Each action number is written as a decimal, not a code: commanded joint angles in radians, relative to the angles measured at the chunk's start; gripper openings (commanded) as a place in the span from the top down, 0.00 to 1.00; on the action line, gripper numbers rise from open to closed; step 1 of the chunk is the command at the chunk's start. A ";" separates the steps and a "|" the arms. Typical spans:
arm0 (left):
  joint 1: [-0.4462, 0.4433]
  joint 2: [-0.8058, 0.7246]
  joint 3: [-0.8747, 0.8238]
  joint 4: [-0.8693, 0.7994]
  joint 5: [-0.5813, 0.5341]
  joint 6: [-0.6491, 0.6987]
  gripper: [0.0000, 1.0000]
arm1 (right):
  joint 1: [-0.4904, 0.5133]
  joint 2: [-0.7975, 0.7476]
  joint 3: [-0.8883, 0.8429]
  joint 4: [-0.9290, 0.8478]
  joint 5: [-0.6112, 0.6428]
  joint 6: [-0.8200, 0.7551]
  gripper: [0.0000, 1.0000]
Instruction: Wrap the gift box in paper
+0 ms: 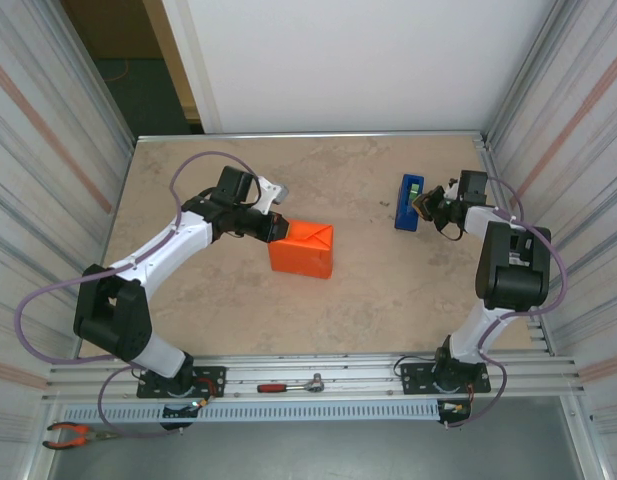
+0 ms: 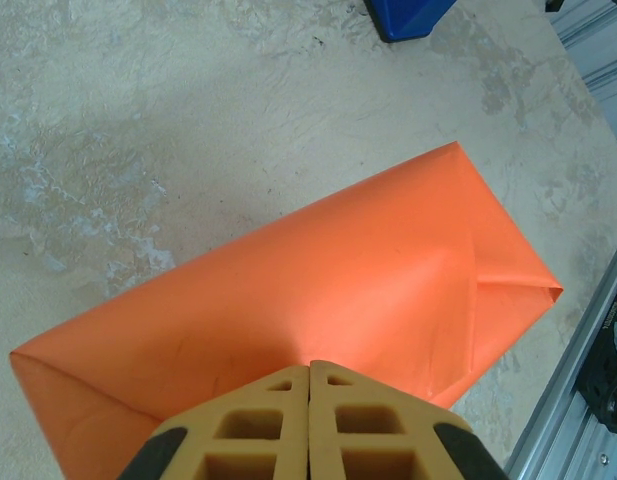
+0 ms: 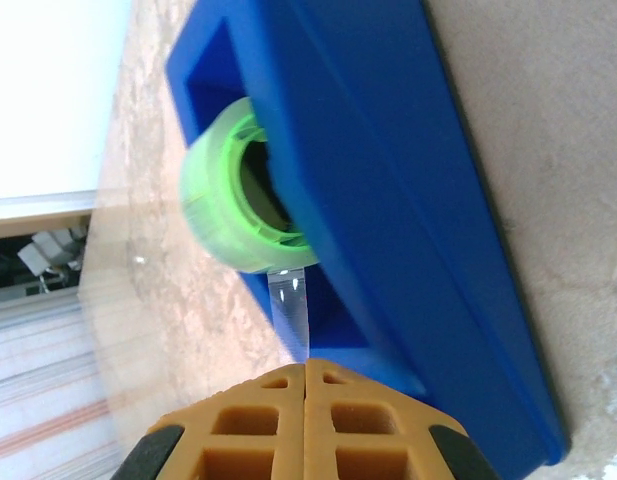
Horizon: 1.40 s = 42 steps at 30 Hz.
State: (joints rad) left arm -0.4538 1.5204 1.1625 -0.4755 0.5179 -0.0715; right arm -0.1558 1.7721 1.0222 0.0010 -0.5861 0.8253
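On the beige mottled tabletop, the bright orange thin paper lay folded into a closed parcel near the middle, the gift box presumably hidden inside. Well apart to its right stood the narrow blue plastic tape dispenser. The left gripper, jaws shut, bore on the parcel's left end and needed to hold it firm. The right gripper, closed on the clear tape strip, needed a straight, even pull to avoid twisting.

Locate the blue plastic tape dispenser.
In the top view, the blue plastic tape dispenser lies on the table's right side, its tape strip pinched by the right pincer.
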 commanded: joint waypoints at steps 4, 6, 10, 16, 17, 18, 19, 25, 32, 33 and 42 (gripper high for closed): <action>0.004 0.008 -0.047 -0.129 -0.043 0.008 0.93 | 0.019 -0.066 -0.016 -0.010 -0.053 0.024 1.00; 0.006 0.003 -0.047 -0.124 -0.039 0.006 0.93 | 0.020 -0.073 -0.019 -0.010 -0.051 0.025 1.00; 0.007 0.001 -0.052 -0.119 -0.030 0.001 0.93 | 0.021 -0.087 -0.031 -0.009 -0.051 0.028 1.00; 0.007 0.008 -0.052 -0.117 -0.023 0.001 0.93 | 0.024 -0.133 -0.058 0.000 -0.049 0.039 1.00; 0.009 0.008 -0.053 -0.116 -0.024 0.002 0.93 | 0.023 -0.141 -0.063 0.002 -0.047 0.041 1.00; 0.008 0.008 -0.054 -0.116 -0.024 0.001 0.93 | 0.025 -0.148 -0.071 0.003 -0.045 0.044 1.00; 0.007 0.008 -0.055 -0.115 -0.024 0.002 0.93 | 0.025 -0.156 -0.079 0.007 -0.043 0.047 1.00; 0.008 0.014 -0.056 -0.115 -0.022 0.001 0.93 | 0.028 -0.203 -0.128 0.048 -0.046 0.079 1.00; 0.007 0.017 -0.058 -0.111 -0.022 0.001 0.93 | 0.034 -0.256 -0.151 0.047 -0.048 0.092 1.00; 0.007 0.017 -0.057 -0.111 -0.021 0.000 0.93 | 0.034 -0.262 -0.155 0.044 -0.045 0.092 1.00; 0.006 0.020 -0.061 -0.107 -0.016 -0.005 0.93 | 0.040 -0.299 -0.240 0.055 -0.010 0.105 1.00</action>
State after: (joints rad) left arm -0.4488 1.5108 1.1511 -0.4736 0.5304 -0.0746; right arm -0.1272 1.5089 0.8169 0.0566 -0.5888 0.9100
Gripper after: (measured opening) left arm 0.070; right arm 0.058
